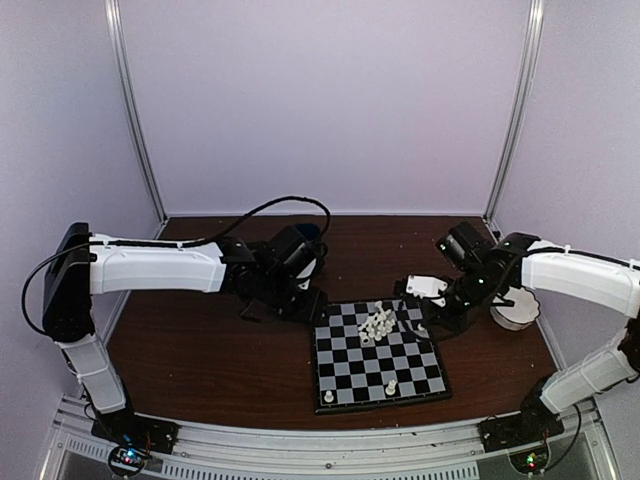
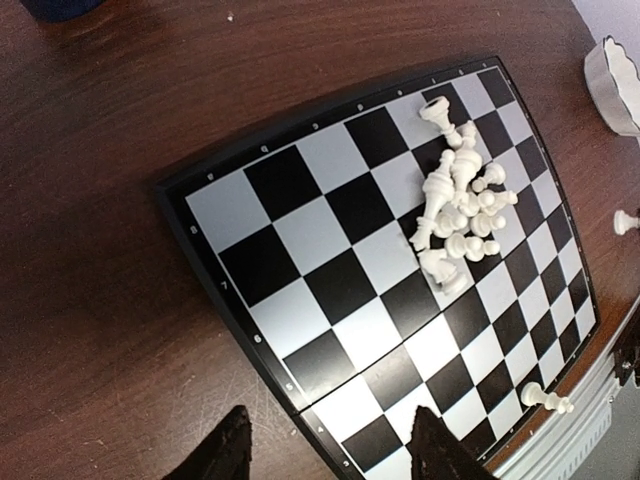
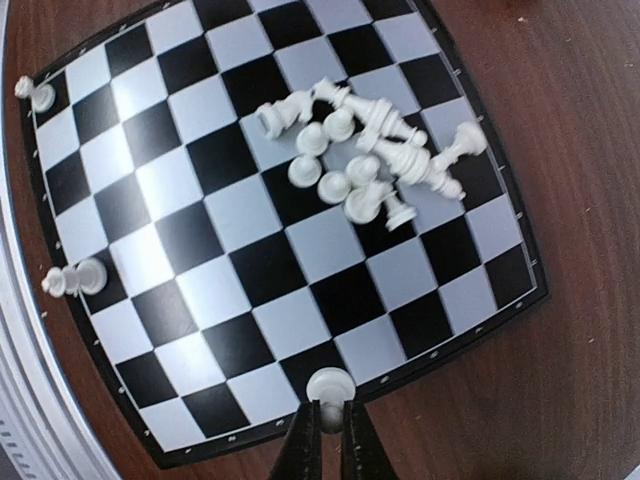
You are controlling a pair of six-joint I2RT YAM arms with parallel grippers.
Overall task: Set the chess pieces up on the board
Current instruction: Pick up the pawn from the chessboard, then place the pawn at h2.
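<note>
Right end effector [image 3: 327, 428] pinching pawn [image 3: 329, 384] at board [image 3: 190, 240] edge; left end effector [image 2: 330, 445] spread. Pieces [image 3: 370, 160] light, rigid, slick, topple easily; grip head.

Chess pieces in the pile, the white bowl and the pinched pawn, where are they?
pile of chess pieces [image 3: 362, 172], right wrist view, a piece in the middle of the heap
bowl [image 1: 513, 320], top view, its near wall
pawn [image 3: 330, 384], right wrist view, its round top

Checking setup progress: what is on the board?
A tangled heap of chess pieces lies on the board, two lone pieces sit by its near edge, and the right gripper pinches a pawn at the border. Squares under the heap are covered.
</note>
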